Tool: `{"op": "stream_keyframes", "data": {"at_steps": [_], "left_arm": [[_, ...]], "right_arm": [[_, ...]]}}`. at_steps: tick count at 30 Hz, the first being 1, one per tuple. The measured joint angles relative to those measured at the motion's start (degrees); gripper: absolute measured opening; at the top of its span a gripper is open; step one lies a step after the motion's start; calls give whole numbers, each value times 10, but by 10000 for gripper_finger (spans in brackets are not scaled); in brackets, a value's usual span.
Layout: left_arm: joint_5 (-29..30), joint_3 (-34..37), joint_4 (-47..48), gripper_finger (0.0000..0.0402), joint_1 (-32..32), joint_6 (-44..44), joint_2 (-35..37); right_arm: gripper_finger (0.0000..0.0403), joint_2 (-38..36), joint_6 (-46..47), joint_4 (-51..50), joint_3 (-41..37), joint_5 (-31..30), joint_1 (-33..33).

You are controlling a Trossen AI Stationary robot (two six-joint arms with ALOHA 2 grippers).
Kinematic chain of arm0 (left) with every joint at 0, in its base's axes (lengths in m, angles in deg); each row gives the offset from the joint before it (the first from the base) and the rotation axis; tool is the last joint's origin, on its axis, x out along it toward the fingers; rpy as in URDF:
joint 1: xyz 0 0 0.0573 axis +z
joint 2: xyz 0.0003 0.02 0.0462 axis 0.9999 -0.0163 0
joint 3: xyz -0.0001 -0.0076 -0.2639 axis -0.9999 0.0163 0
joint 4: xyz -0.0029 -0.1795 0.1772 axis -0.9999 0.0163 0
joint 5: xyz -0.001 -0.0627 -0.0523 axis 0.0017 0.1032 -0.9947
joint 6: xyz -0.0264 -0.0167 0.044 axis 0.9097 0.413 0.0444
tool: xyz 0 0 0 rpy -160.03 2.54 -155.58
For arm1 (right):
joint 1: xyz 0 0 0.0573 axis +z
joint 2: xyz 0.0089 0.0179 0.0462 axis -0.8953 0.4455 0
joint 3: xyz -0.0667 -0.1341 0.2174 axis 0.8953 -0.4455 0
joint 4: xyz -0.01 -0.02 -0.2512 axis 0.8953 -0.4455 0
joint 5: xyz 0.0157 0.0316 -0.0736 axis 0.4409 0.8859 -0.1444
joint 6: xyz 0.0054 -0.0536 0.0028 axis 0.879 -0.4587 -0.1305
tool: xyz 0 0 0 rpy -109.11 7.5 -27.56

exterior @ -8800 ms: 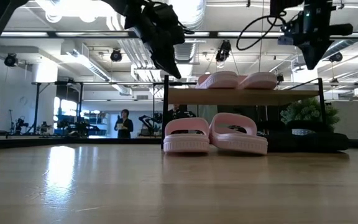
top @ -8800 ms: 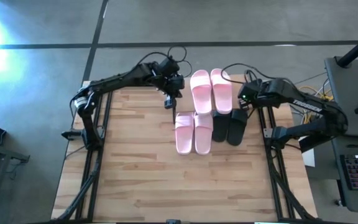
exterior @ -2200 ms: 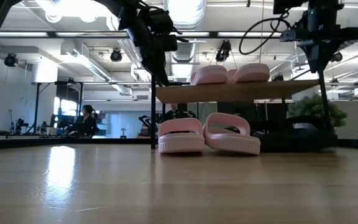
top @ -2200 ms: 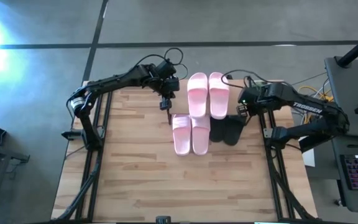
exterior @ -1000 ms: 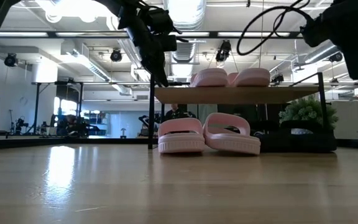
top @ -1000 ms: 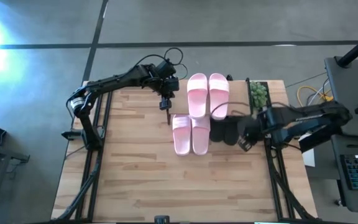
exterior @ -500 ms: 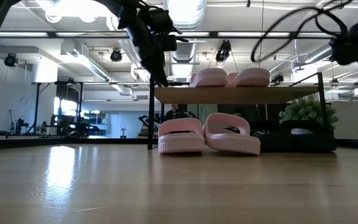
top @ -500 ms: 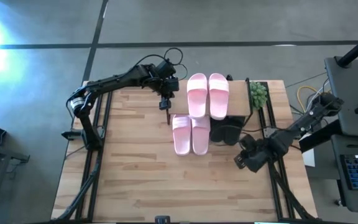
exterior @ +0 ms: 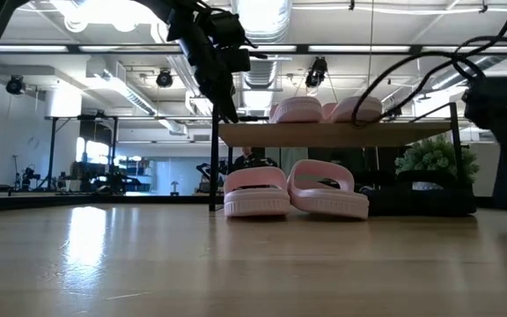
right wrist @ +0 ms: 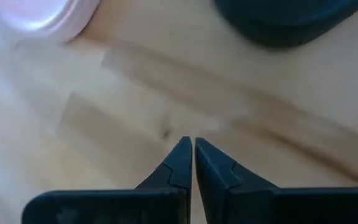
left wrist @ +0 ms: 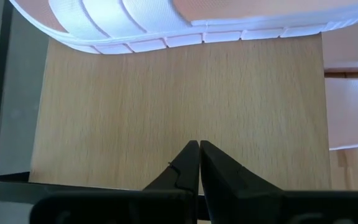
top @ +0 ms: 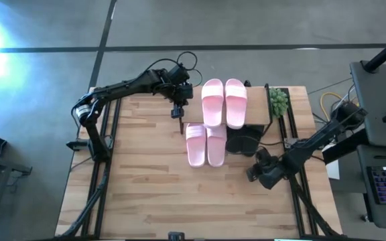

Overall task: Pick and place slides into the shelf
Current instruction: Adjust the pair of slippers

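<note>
On top of the shelf (top: 256, 115), two light pink slides (top: 224, 102) are lying side by side, filling the middle of its light-wood board. Under the shelf, two more pink slides (top: 206, 144) are sitting as a pair on the table, their heels poking out past its front edge, and just beside them, toward the shelf's right legs, two black slides (top: 243, 142) are resting in its shadow. From table height the upper pink pair (exterior: 326, 110) is showing above the board and the lower pair (exterior: 297, 189) beneath it.

At the shelf's left end, the left gripper (top: 177, 111) is hanging right by the board's edge, its fingers (left wrist: 199, 163) pressed together and gripping nothing, with bare shelf wood and a pink sole ahead of them. Well off from the shelf's front right corner, the right gripper (top: 254, 173) is hovering low over the table (top: 146, 194), its fingers (right wrist: 191, 158) also closed together and empty. Beyond the shelf's right end, a small green plant (top: 278, 102) is standing near the table's far edge.
</note>
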Motion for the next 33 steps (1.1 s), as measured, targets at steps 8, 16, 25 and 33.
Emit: {"op": "stream_keyframes", "data": {"at_steps": [8, 16, 25, 33], "left_arm": [[0, 0, 0, 0, 0, -4, 0], [0, 0, -1, 0, 0, -4, 0], [0, 0, -1, 0, 0, -4, 0], [0, 0, -1, 0, 0, -4, 0]], "right_arm": [[13, 89, 106, 3, 5, -86, -4], [13, 150, 237, -5, 7, -159, -22], [13, 169, 249, -90, 33, -133, -56], [13, 171, 258, -272, 75, -56, -58]]}}
